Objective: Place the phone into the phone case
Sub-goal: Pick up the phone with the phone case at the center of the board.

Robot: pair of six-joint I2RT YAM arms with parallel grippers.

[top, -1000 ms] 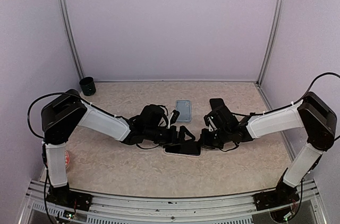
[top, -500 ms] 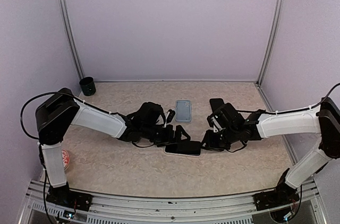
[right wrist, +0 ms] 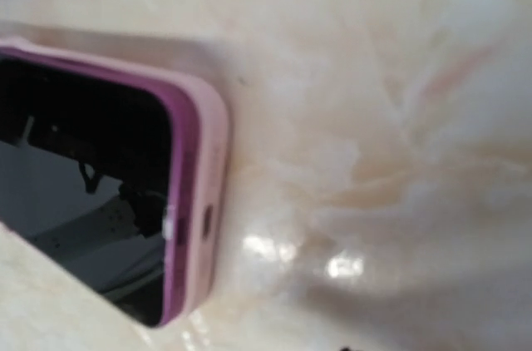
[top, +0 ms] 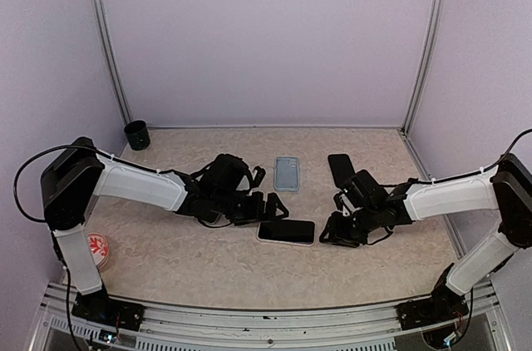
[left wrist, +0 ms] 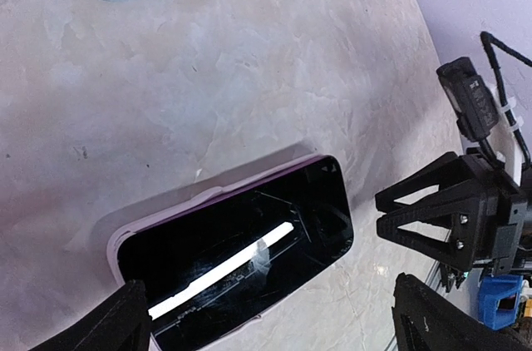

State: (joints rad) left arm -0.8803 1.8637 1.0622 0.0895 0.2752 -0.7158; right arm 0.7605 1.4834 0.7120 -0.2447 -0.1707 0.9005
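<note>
Phone (top: 286,231) in its case, but one edge looked doubtful.
Top: it lay flat mid-bench (top: 183,272), just off the left hand (top: 274,206) and a little apart from the right hand (top: 331,233); lilac walls (top: 266,35) all round. Left wrist: left fingers spread wide, right ones narrow, neither holding anything. Right wrist: a purple strip showed inside the pink case (right wrist: 199,176) lip, probably not fully seated. A nudge on that glossy marbled top could skid it or pop it out.
</note>
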